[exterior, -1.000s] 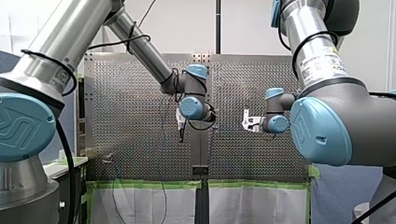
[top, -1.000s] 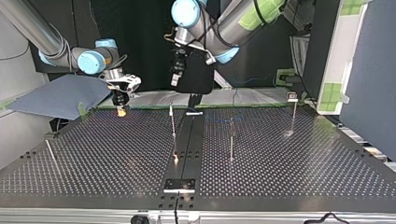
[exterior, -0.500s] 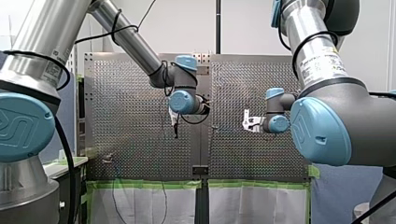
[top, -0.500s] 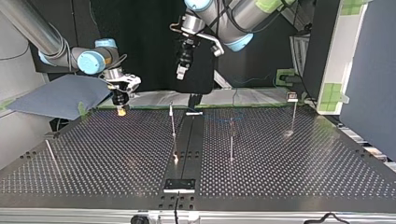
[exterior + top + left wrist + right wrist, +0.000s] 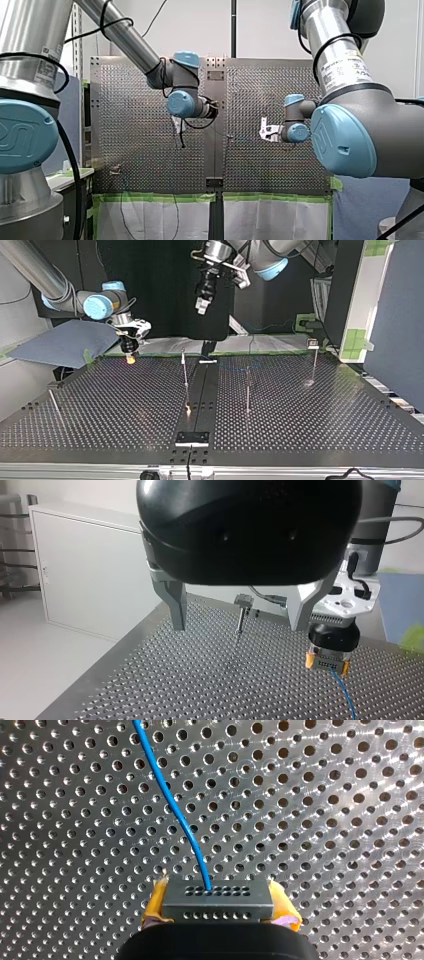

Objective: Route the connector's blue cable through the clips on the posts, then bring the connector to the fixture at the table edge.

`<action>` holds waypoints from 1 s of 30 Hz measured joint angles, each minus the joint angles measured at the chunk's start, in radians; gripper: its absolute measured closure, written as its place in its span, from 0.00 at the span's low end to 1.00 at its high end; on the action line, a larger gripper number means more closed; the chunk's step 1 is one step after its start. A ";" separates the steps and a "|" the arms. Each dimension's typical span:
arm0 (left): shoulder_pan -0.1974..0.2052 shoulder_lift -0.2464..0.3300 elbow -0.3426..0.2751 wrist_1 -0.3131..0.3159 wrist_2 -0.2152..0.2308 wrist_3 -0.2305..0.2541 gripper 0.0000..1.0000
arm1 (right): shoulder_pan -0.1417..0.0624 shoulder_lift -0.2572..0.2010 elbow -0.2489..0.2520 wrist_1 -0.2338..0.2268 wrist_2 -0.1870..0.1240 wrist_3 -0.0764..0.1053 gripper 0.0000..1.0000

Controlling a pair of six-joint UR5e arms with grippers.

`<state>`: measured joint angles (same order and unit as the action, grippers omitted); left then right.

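My right gripper is shut on the grey connector, with yellow pads on both of its sides. The blue cable runs from the connector away over the perforated plate. In the top view my right gripper hangs low over the table's far left part. My left gripper hangs high above the far middle, open and holding nothing. In the left wrist view its metal fingers frame a distant clip post, and the connector shows beside them.
Thin posts stand on the table: one near the middle, one to its right, one at the far right, one leaning at the left. A black fixture plate sits at the near edge.
My left arm has risen and swung towards the front view's left, away from the table's middle. My right arm and the connector have stayed put.
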<state>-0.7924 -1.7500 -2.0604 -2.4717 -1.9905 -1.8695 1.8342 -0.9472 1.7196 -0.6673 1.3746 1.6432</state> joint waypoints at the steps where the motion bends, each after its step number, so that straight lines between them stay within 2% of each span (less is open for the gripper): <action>1: 0.000 0.009 -0.009 0.000 0.000 -0.001 0.00 | 0.001 0.000 0.000 -0.001 0.000 0.000 1.00; 6: 0.004 0.044 -0.044 0.007 0.001 -0.005 0.00 | 0.002 0.000 0.000 0.000 -0.001 0.000 1.00; 11: 0.015 0.087 -0.092 0.048 0.034 -0.030 0.00 | 0.003 0.000 0.000 -0.001 -0.002 0.000 1.00; 15: 0.022 0.081 -0.128 0.084 0.049 -0.057 0.00 | 0.003 0.001 0.000 -0.004 -0.001 0.000 1.00; 25: 0.028 0.070 -0.216 0.171 -0.005 -0.039 0.00 | 0.004 0.000 0.000 -0.008 -0.002 0.000 1.00; 30: 0.028 0.071 -0.257 0.212 -0.011 -0.010 0.00 | -0.003 -0.005 -0.005 -0.002 -0.001 -0.002 1.00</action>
<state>-0.7645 -1.6793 -2.3169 -2.2598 -2.0017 -1.8792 1.8309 -0.9521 1.7148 -0.6697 1.3741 1.6416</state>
